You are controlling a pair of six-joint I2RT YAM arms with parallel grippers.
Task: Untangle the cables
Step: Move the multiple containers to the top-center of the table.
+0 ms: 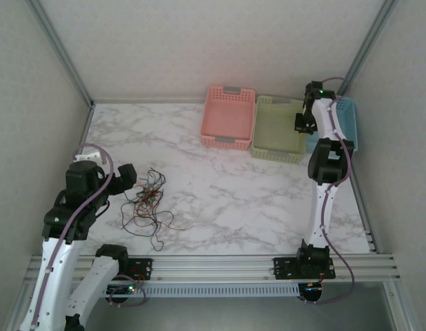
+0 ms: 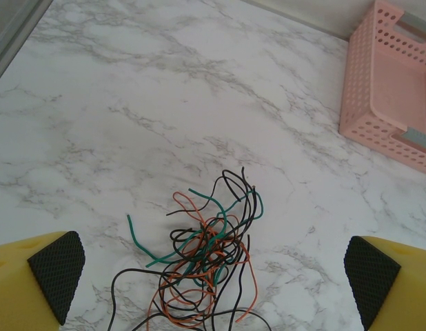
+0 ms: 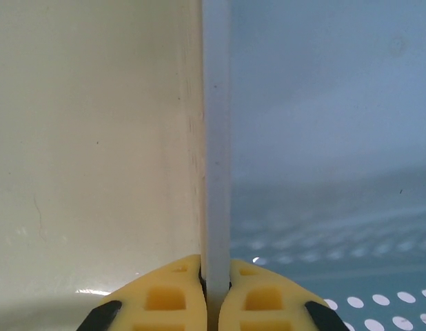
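Cables [image 1: 145, 200] lie knotted nr table's [image 1: 240, 207] near-left corner. L gripper [image 2: 213, 279] jaws wide, above clump: scooping whole bundle would tighten knots. R gripper [image 3: 215, 289] pinched on blue basket [image 3: 323, 138] wall; arm mvmt may drag basket

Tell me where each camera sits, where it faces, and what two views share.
Top external: above, behind the bases, looking down on the white marble table; both arms show, left end effector and right end effector.
Left wrist: on the left arm, facing down over the tangle of thin coloured cables; its yellow fingers spread wide.
Right wrist: close up, yellow fingers pinch a pale upright edge between cream and blue surfaces.
Shared: top and left wrist both show cables and the pink perforated plastic basket.
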